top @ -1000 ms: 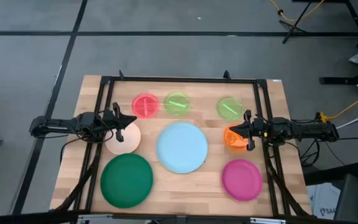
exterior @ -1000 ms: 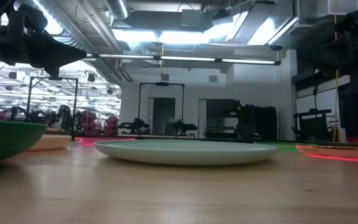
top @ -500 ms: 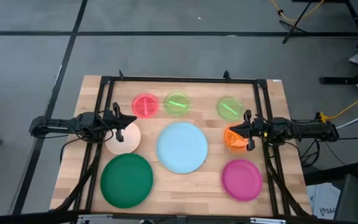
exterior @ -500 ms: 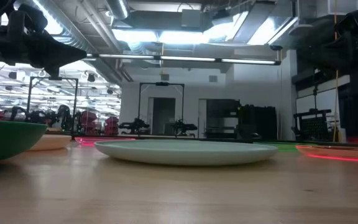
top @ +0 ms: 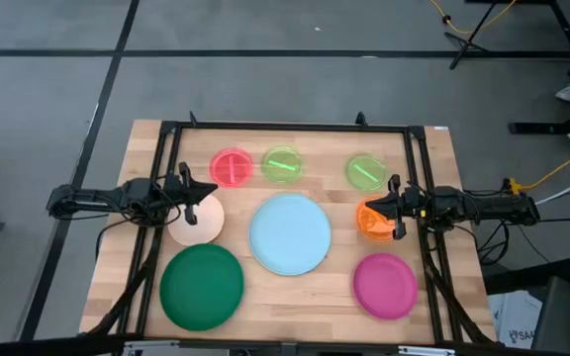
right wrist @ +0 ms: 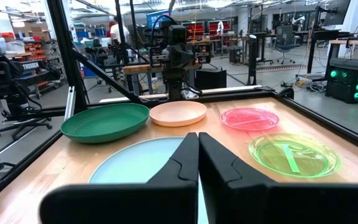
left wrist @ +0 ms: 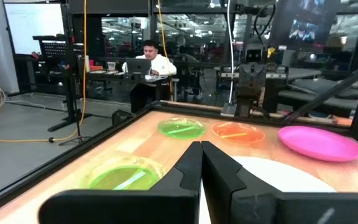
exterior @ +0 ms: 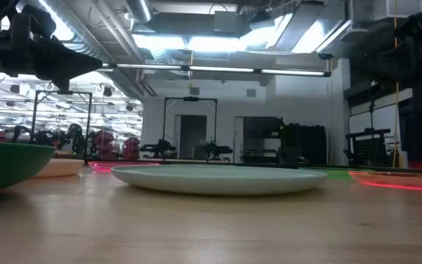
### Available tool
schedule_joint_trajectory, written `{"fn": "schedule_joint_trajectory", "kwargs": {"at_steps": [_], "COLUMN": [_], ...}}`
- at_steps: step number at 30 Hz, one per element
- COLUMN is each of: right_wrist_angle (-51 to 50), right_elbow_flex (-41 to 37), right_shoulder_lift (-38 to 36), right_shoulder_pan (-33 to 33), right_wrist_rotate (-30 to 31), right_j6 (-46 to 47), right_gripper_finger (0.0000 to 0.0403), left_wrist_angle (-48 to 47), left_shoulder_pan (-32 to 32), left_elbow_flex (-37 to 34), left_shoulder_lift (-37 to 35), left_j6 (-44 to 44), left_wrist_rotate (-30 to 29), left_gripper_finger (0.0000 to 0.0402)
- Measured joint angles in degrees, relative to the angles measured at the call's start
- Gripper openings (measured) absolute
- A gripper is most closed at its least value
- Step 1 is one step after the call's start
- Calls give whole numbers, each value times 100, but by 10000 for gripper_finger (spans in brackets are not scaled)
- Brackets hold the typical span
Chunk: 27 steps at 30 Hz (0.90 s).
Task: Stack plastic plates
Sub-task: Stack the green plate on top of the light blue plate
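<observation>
**Eight plates laid out, none stacked, as both arms hang over the tabletop**

Every plate lies singly on the wooden tabletop [top: 443,198], a spread that leaves the whole stacking job still to do; the light blue plate [top: 290,233] holds the centre, the dark green plate [top: 202,286] the near-left corner and the magenta plate [top: 385,285] the near-right, while the red plate [top: 231,166] and two lime green plates [top: 283,164] [top: 366,172] line the far edge, the red one close beside the nearer green one and the other green one farther right. The left end effector [top: 188,194] hangs above the cream-pink plate [top: 198,220] and the right end effector [top: 395,208] above the orange plate [top: 372,220], each arm reaching in from its own side and facing the other across the blue plate; in both wrist views the fingers [left wrist: 194,171] [right wrist: 194,163] are pressed together with nothing between them. The level view shows the arms well above the plates, so neither seems to touch anything. With the two big plates sitting low and central, either looks a natural base; the medium and small ones would probably go on top in order of size. Each plate lies flat, so its thin rim may be awkward to pinch without sliding. A person sits at a desk [left wrist: 146,57] in the room beyond.
</observation>
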Motion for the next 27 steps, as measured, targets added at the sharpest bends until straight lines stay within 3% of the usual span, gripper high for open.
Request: {"fn": "schedule_joint_trajectory", "kwargs": {"at_steps": [3, 15, 21, 27], "right_wrist_angle": [70, 590, 1049, 1093], "right_elbow_flex": [0, 0, 135, 728], "right_shoulder_lift": [1, 58, 744, 2038], "right_shoulder_pan": [1, 0, 0, 0], "right_wrist_rotate": [10, 467, 464, 472], "right_j6": [2, 490, 423, 324], "right_gripper_finger": [1, 1, 1, 1], "left_wrist_angle": [257, 1361, 1863, 2225], "left_shoulder_pan": [1, 0, 0, 3], "left_elbow_flex": [0, 0, 0, 0], "left_shoulder_lift": [-2, 114, 576, 987], "left_j6": [-672, -429, -159, 36], "left_wrist_rotate": [227, 609, 769, 588], "left_gripper_finger": [2, 2, 2, 2]}}
